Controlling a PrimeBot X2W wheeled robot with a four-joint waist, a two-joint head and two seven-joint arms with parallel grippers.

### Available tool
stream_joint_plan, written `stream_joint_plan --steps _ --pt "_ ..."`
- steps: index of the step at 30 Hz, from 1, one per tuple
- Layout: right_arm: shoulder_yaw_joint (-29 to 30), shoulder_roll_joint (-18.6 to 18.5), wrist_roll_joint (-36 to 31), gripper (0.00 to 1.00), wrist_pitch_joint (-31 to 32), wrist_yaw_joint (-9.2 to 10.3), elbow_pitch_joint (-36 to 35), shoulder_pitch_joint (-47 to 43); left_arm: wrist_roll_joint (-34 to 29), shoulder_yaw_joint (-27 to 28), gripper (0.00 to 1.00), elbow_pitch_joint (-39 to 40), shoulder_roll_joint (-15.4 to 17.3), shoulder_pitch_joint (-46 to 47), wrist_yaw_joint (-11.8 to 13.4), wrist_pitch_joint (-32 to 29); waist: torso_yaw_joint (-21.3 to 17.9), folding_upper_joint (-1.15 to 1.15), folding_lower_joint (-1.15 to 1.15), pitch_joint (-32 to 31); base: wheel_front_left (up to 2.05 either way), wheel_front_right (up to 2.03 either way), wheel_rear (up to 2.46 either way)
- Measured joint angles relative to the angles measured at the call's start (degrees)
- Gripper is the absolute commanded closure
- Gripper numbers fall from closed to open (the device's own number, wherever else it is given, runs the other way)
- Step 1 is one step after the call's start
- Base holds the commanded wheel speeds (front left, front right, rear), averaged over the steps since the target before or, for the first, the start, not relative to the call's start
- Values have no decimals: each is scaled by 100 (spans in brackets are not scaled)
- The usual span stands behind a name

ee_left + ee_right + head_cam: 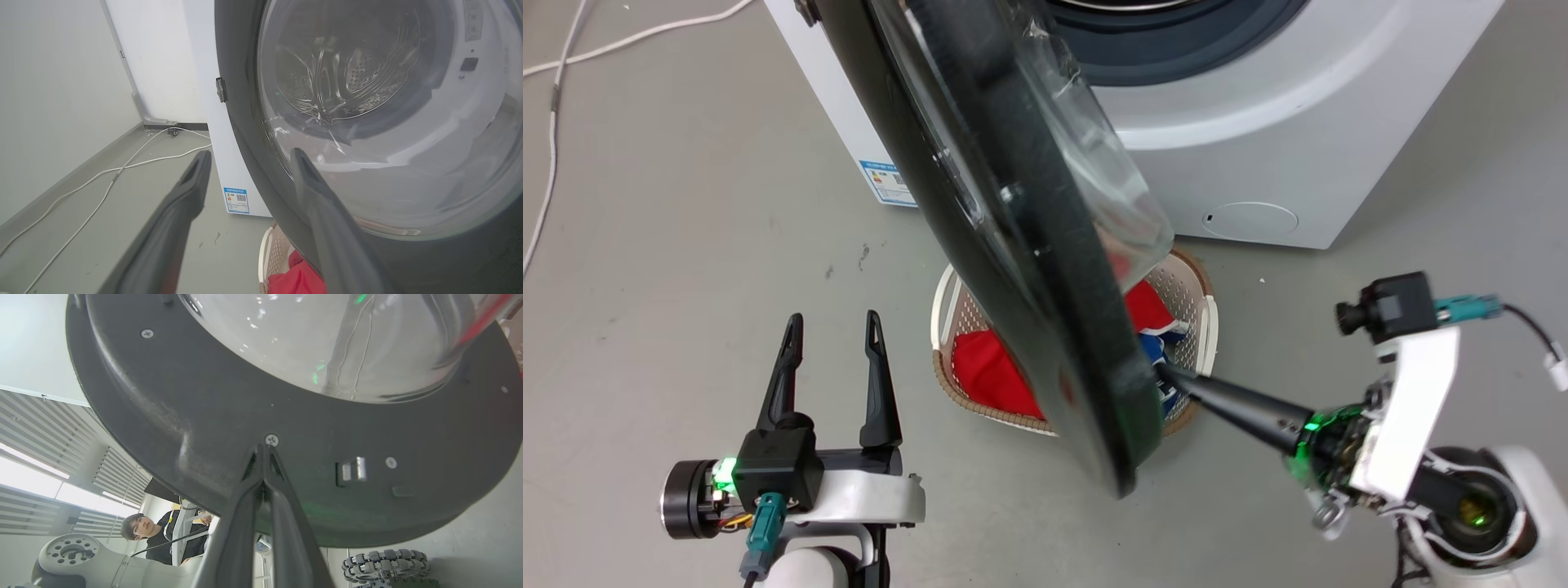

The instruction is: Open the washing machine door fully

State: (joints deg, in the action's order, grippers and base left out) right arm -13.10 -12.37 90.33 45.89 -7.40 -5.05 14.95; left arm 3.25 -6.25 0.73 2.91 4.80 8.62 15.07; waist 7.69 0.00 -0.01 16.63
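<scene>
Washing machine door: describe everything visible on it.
The door is a big round glossy black disc with a clear bulging glass bowl at centre. Its inner face shows screws and a metal latch. It stands partly open, swung out over a laundry basket. The shut right gripper presses its tips against the inner face near the rim.

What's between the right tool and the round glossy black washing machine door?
Nothing: in the right wrist view the shut right tool touches the door.
</scene>
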Motion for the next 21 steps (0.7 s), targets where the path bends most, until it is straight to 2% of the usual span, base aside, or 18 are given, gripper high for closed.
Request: stream_joint_plan --steps 14,21 --pt "-595 385 -103 100 132 -1 248 -259 -48 -4 0 2 0 -125 -32 0 73 0 0 -232 0 0 0" --pt "-650 470 -135 100 18 -2 392 -296 -49 0 0 -9 0 -176 -38 0 63 0 0 -313 0 0 0"
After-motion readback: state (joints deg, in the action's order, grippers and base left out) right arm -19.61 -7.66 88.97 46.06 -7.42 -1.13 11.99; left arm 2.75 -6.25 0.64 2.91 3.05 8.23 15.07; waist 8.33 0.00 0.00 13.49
